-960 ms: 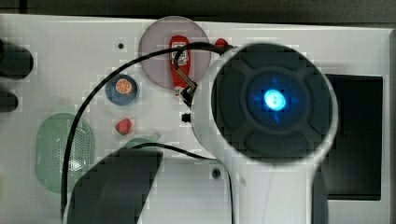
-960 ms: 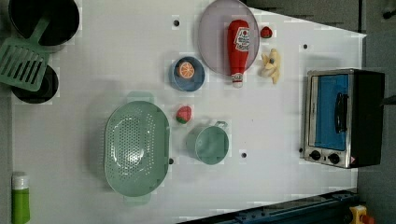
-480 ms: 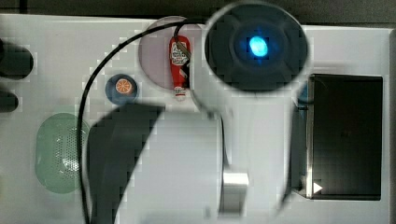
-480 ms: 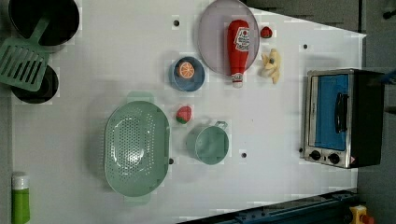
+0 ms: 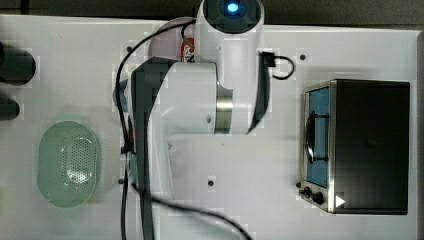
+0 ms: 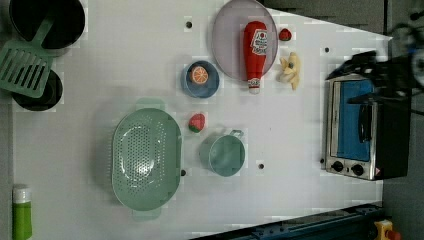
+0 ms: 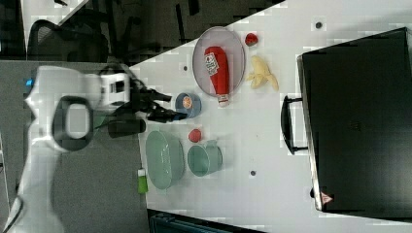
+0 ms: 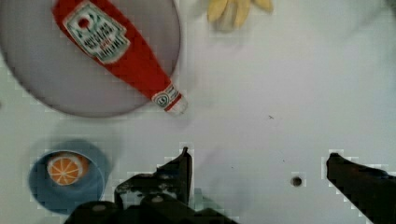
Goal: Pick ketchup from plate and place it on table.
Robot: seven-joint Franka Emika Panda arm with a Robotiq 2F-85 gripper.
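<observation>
The ketchup [image 6: 254, 47], a red bottle with a white label, lies on the pale lilac plate [image 6: 227, 45], its cap past the rim over the white table [image 6: 300, 150]. In the right view the ketchup [image 7: 217, 68] rests the same way on the plate [image 7: 235, 53], and my gripper [image 7: 170, 107] hovers near the blue dish, apart from the bottle. The wrist view has my gripper [image 8: 259, 161] open over bare table [image 8: 280, 70], with nothing between the fingers; the ketchup [image 8: 116, 51] and plate [image 8: 56, 84] lie beyond them. My arm covers most of the ketchup [image 5: 187, 52] in the top view.
A blue dish with an orange slice [image 6: 200, 79] sits beside the plate. A banana [image 6: 290, 70] and two strawberries [image 6: 285, 34] [image 6: 196, 122] lie nearby. Further off stand a green cup [image 6: 223, 154], a colander [image 6: 146, 159], a toaster oven [image 6: 365, 127] and a green spatula [image 6: 25, 65].
In the top view my arm has swung toward the top view's top, now covering the plate and most of the ketchup. The objects have not moved. The gripper stays open.
</observation>
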